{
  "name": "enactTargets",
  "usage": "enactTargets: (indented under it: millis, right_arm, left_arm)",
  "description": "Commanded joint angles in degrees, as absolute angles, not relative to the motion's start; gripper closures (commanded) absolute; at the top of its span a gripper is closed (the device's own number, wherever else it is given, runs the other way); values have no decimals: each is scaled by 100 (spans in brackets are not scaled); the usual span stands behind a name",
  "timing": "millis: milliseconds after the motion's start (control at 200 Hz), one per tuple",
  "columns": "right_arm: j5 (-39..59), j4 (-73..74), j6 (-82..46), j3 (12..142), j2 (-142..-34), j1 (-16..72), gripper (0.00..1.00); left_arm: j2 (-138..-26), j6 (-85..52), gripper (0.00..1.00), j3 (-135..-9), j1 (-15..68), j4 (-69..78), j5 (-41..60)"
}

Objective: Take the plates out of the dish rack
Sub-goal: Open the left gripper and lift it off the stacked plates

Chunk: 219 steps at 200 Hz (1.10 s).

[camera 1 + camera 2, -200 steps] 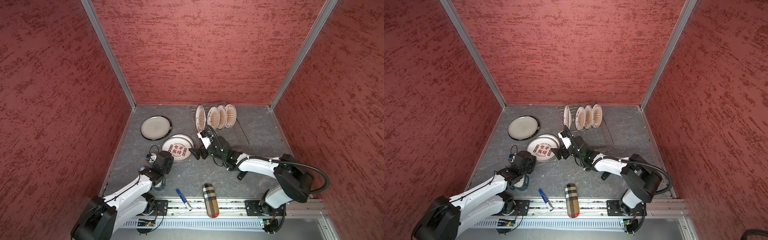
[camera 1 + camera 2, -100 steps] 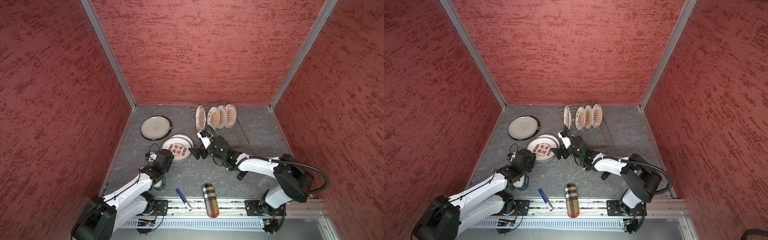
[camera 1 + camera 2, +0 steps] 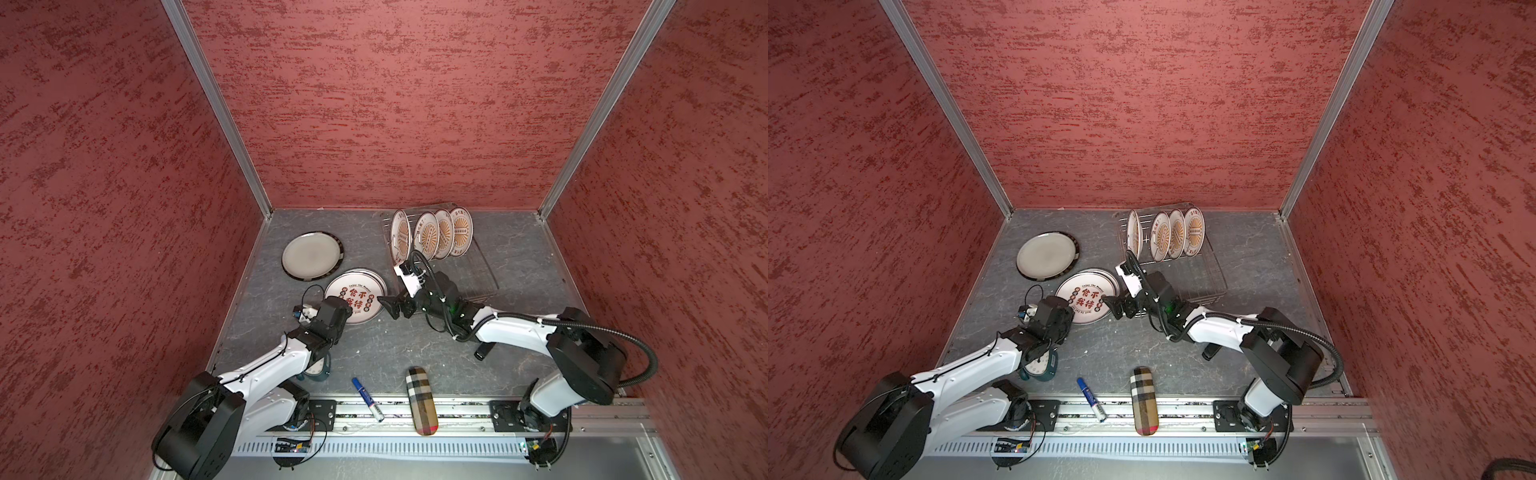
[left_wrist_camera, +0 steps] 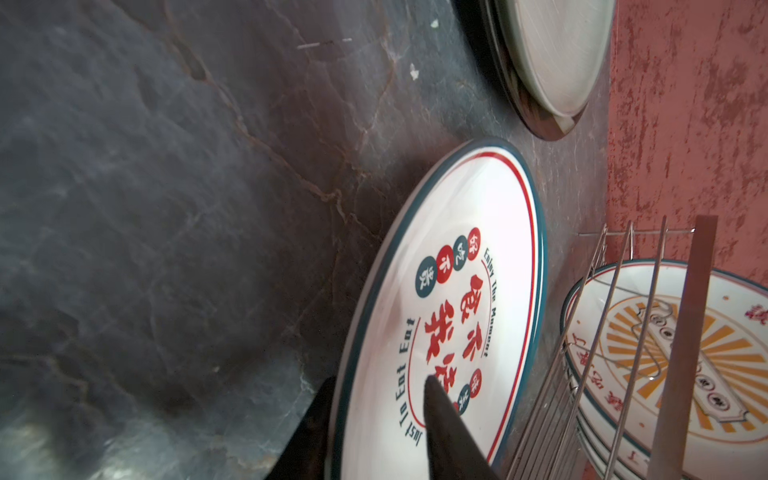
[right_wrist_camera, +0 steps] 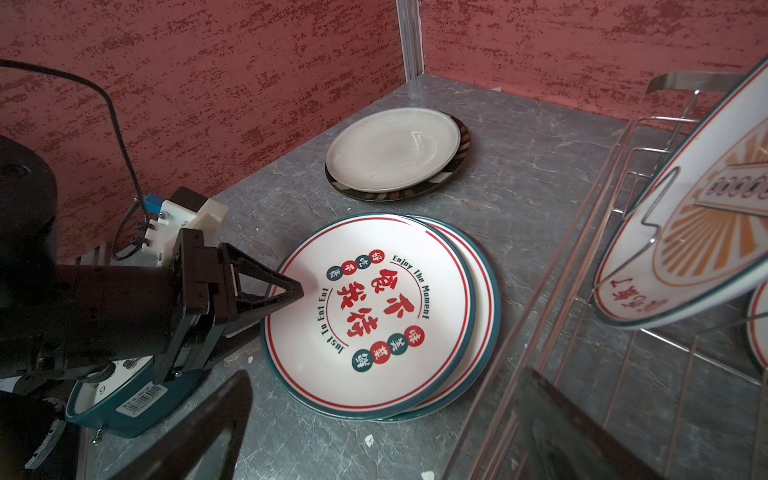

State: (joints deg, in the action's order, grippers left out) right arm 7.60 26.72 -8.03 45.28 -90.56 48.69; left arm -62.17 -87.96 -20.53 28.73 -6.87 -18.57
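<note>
Grey, stone-patterned desk carries everything, closed in by red walls. At its far edge, right of the middle, sits the wire dish rack. 4 sunburst plates stand on edge in a row at the rack's far end, leaning slightly.

Toward the far-left corner a grey plate lies flat on a larger, dark-rimmed one. Between it and the rack's near end lie the lettered plates, white with red characters and teal rims. The right wrist view shows 2 of them stacked, the top one shifted a little off the lower.

The left gripper is at the stack's near-left rim. Its fingers stand apart with the top plate's rim between them, one over the plate's face and one outside the edge. That plate lies flat on the stack, and the hold looks released rather than clenched.

The right gripper hovers well above the desk just beside the stack's right rim, near the rack's near-left corner. Its jaws are spread wide and hold nothing.

Under the left arm, near the desk's near-left corner, a teal clock lies face up. At the near edge a blue marker and a checked case lie side by side but apart. The case reaches over the edge onto the metal rail.
</note>
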Motion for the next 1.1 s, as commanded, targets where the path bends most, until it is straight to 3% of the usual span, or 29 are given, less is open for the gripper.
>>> enactTargets:
  millis: [0,321,506,696,812,1022,1092]
  right_arm:
    - [650,2696,-654,4665,-9080,4922,1]
    - [580,2707,-628,4627,-9061,4930,1]
    - [561,2707,-624,4632,-9101,4931,1]
    - [552,2701,-633,4643,-9112,4931,1]
    - [535,2694,-632,4647,-9114,4931,1]
    - [410,2965,-720,4491,-8983,4931,1]
    - [371,3127,-796,4394,-8884,4931,1]
  left_arm:
    - [-6264,-8752,56,-2293,2934,-769,-2105]
    - [-6434,-8817,54,-2464,3006,-992,-2202]
    - [-6339,-8858,48,-2391,3010,-998,-2241]
    - [-6237,-8866,37,-2373,3050,-1093,-2386]
    - [-6175,-8894,25,-2337,3067,-1097,-2435]
    - [-5944,-8929,21,-2279,3067,-1280,-2619]
    - [-5800,-8763,11,-2214,3081,-1159,-2710]
